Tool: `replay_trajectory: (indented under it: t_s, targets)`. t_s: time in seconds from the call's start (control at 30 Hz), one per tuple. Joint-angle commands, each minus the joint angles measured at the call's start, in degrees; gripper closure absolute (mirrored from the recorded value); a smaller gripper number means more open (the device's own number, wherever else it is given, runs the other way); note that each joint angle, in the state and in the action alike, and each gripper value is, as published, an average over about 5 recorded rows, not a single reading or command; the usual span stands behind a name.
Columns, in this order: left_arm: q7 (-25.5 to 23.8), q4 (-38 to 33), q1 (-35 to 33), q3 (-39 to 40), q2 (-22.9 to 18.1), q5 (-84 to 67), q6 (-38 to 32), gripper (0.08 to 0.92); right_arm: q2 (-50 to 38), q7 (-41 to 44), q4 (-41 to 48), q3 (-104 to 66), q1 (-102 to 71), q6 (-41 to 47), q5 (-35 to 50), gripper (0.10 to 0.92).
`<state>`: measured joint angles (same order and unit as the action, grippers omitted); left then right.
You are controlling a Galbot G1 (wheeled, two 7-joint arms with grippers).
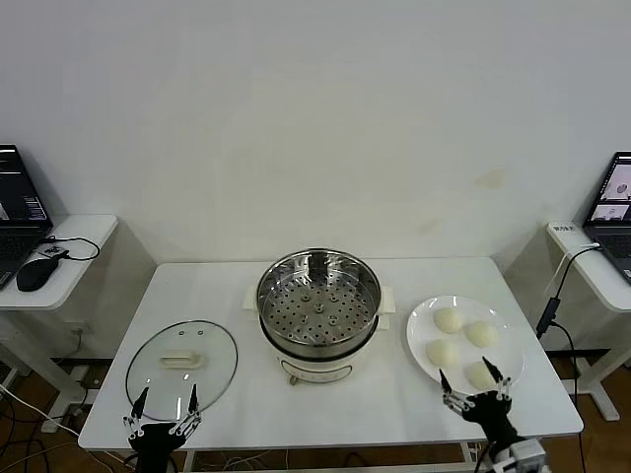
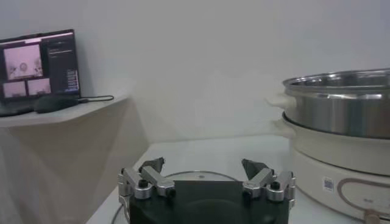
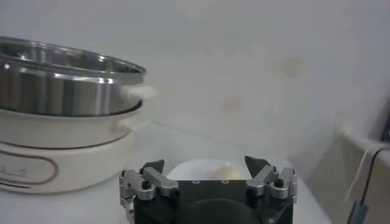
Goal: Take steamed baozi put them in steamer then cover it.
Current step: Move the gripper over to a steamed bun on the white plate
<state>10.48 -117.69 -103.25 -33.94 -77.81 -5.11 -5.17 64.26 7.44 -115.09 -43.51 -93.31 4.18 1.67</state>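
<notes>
Left gripper [image 1: 163,402]: black body, silver linked fingers with dark tips, seen at lower left of the head view.
Right gripper [image 1: 474,382]: same black-and-silver build, at lower right.
Finger joints [image 2: 144,183]: silver links fixed by black round screws.
Fingertips [image 3: 256,164]: dark, wedge-shaped pads.
Right wrist [image 1: 525,455]: grey housing behind the black palm.

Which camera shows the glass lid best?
The head view: the whole glass lid lies flat on the table, left of the steamer. The left wrist view shows only a sliver of its rim past the left gripper; the right wrist view shows none.
</notes>
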Motion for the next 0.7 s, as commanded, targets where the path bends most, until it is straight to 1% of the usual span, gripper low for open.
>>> replay_trajectory:
  t_s: [0.03, 0.07, 0.17, 0.33, 0.5, 0.6, 0.7]
  targets:
    - [-0.62, 0.29, 1.09, -0.47, 0.39, 2.60, 1.49, 0.177, -13.05, 7.60, 3.12, -6.01, 7.63, 6.94, -6.12, 0.202]
    - [-0.58, 0.36, 1.12, -0.51, 0.47, 2.57, 1.48, 0.177, -14.11, 8.50, 3.64, -6.08, 8.27, 7.44, -6.51, 0.203]
    - [-0.46, 0.85, 1.32, -0.74, 0.74, 2.55, 1.40, 0.177, -20.43, 14.92, 6.94, -5.59, 12.14, 9.26, -9.75, 0.203]
    - [-0.45, 1.46, 1.76, -0.63, 0.65, 2.95, 1.34, 0.177, -30.41, 23.82, 13.45, 1.43, 22.11, 8.18, -17.06, 0.202]
    - [-0.41, 2.16, 2.81, -0.59, 0.56, 3.37, 1.46, 0.177, -36.36, 32.43, 22.94, 18.37, 39.94, 4.19, -22.95, 0.203]
    - [-0.37, 2.76, 3.52, -0.65, 0.65, 3.50, 1.54, 0.177, -37.17, 38.18, 29.86, 32.21, 53.87, 0.15, -26.09, 0.203]
    - [-0.32, 3.36, 3.94, -0.76, 0.72, 3.58, 1.54, 0.177, -36.63, 42.79, 35.32, 44.48, 64.49, -2.91, -27.04, 0.203]
